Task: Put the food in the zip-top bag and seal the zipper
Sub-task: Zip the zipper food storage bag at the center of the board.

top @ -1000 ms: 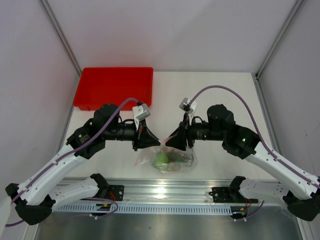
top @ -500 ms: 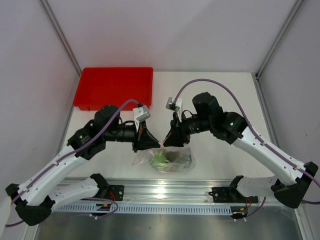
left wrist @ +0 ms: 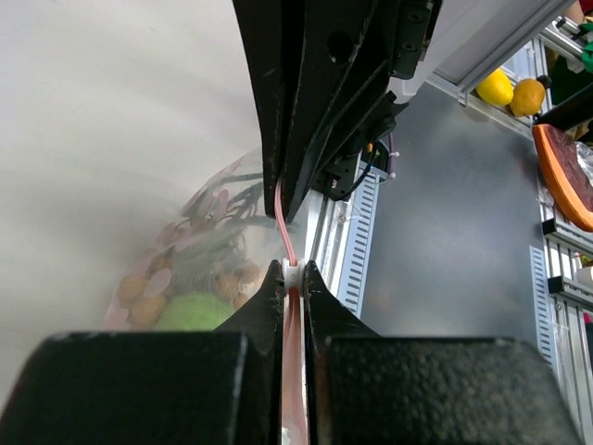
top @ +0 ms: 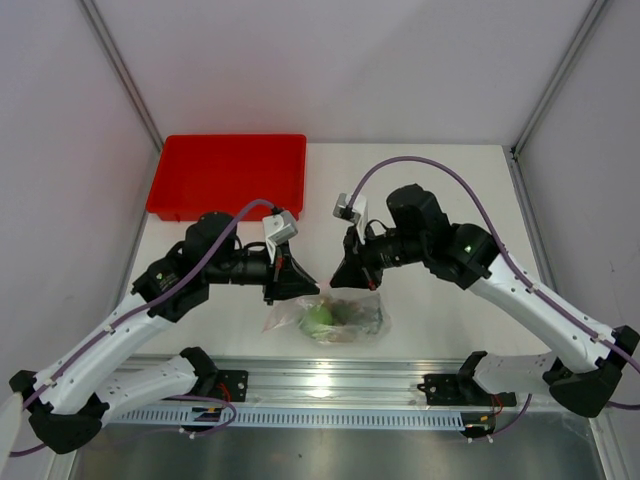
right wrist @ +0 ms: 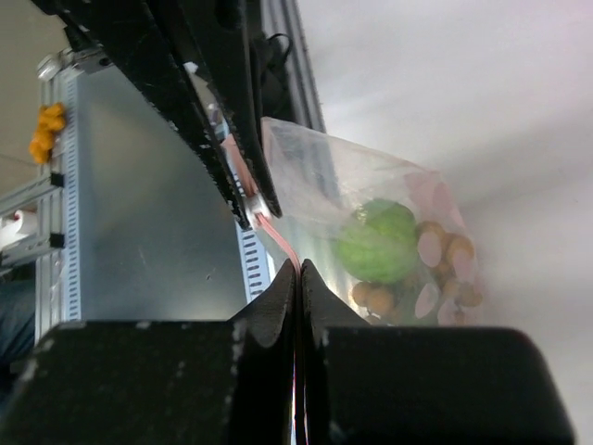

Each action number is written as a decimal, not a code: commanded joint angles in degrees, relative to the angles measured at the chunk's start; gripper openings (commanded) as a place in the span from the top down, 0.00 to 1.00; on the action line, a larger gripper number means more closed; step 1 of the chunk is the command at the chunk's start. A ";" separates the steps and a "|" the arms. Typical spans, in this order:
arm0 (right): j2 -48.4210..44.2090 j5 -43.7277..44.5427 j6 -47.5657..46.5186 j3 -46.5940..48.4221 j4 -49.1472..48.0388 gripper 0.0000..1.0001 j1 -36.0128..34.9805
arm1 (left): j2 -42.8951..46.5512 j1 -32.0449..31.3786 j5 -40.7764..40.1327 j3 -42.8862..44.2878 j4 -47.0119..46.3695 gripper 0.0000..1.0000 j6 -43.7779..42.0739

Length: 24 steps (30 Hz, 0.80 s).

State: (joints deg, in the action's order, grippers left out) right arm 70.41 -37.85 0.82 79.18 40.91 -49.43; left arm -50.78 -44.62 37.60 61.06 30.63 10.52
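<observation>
The clear zip-top bag (top: 340,320) lies on the white table between both arms. Inside it are the lime-green fruit (top: 320,318) (right wrist: 375,241) (left wrist: 196,312) and the tan-brown round fruits (right wrist: 445,255) (left wrist: 232,278); dark thin leaves (left wrist: 232,199) show faintly behind the plastic. The pinkish zipper (left wrist: 283,227) (right wrist: 273,236) runs along the mouth, lifted off the table. My left gripper (left wrist: 292,271) (top: 305,290) is shut on the zipper at its white slider. My right gripper (right wrist: 298,266) (top: 340,283) is shut on the same strip, a short way from the left one.
A red tray (top: 228,172) stands at the back left of the table. An aluminium rail (top: 330,385) with the arm bases runs along the near edge, just below the bag. Slanted frame posts (top: 125,75) rise at both back corners.
The right gripper has turned a little in place, and its jaws have closed on the zipper strip. The left gripper stayed shut in place.
</observation>
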 commanded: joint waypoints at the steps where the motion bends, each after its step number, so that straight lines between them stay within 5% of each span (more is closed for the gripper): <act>1: -3.87 12.24 3.22 -0.95 -3.80 1.00 0.64 | 0.69 -0.12 -0.16 -0.06 -1.10 0.99 0.81; 13: -13.63 28.60 12.62 -10.18 -6.90 1.00 11.01 | 0.95 -0.12 -3.06 -0.41 1.09 0.99 0.46; 24: -18.20 29.76 15.97 -14.31 -4.52 1.00 18.67 | 1.39 -0.12 -5.96 -1.12 2.85 0.99 -0.24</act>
State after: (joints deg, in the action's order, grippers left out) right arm 53.74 -12.38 16.03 65.49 36.73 -32.23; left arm -50.76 -44.60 31.27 60.38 31.44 10.48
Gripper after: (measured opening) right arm 0.009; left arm 0.036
